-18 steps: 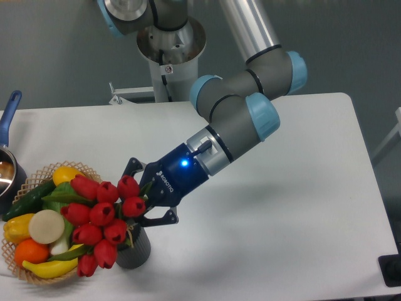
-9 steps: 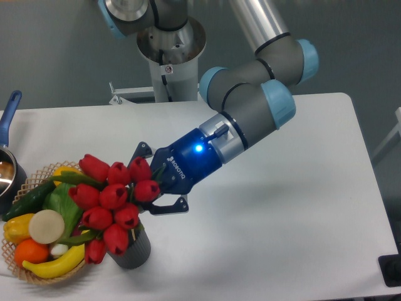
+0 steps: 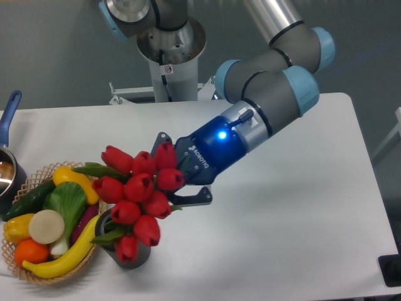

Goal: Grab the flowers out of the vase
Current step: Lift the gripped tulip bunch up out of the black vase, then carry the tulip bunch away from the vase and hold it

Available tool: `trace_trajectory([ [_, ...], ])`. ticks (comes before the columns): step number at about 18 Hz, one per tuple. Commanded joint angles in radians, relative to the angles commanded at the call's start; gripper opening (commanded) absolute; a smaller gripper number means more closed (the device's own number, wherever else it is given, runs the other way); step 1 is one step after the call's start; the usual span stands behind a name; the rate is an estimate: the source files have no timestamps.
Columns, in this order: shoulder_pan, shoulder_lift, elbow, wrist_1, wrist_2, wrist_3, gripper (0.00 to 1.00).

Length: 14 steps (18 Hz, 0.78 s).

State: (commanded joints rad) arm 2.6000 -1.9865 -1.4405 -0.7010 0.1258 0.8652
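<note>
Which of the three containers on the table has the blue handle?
The saucepan at the far left edge; the wicker basket of produce and dark grey ribbed vase have no handles.

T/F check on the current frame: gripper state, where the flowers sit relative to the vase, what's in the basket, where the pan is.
1. The gripper is shut on the flowers. True.
2. The flowers lie flat on the table. False: they are held up, over the vase.
3. The vase has tipped over. False: it stands upright.
4. The wicker basket holds fruit and vegetables. True.
5. The saucepan is at the table's right edge. False: left edge in the camera view.
</note>
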Motion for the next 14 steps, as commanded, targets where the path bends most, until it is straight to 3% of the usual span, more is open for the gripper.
trace_trajectory([
  [9,0.091,-0.005,0.005,-0.002,0.029,0.012,0.17],
  [14,0.118,-0.002,-0.012,-0.003,0.286,0.037,0.17],
])
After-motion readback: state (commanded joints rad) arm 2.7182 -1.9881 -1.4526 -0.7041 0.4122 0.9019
